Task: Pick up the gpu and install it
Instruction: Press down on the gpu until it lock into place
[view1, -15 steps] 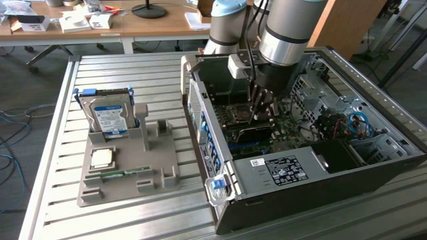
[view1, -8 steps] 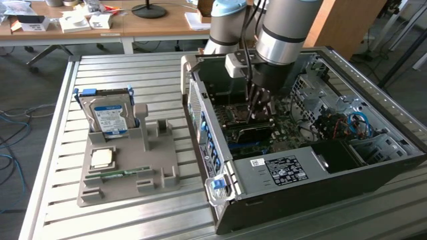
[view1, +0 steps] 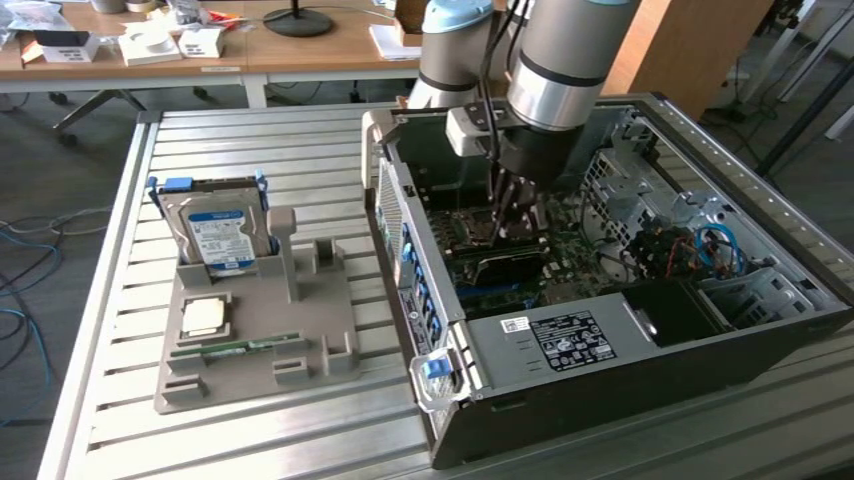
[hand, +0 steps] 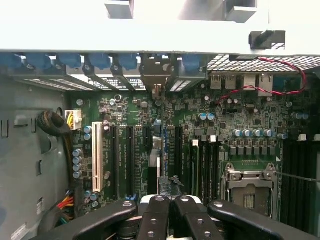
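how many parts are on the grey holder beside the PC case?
3: hard drive upright at the far end of the holder, square chip flat nearer, green memory stick nearest the camera. Nothing seems hidden.

A lab or workshop: an open computer case (view1: 627, 330) on a slatted metal bench (view1: 240, 440), cluttered wooden desks (view1: 267, 45) at twelve o'clock

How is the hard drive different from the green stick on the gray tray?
The hard drive stands up in its slot; the green stick sits low on its long edge. The hard drive is wide and silver with a blue label; the green stick is narrow and green. The hard drive sits at the tray's far end, the green stick nearer the front. Both rest on the gray tray, outside the computer case.
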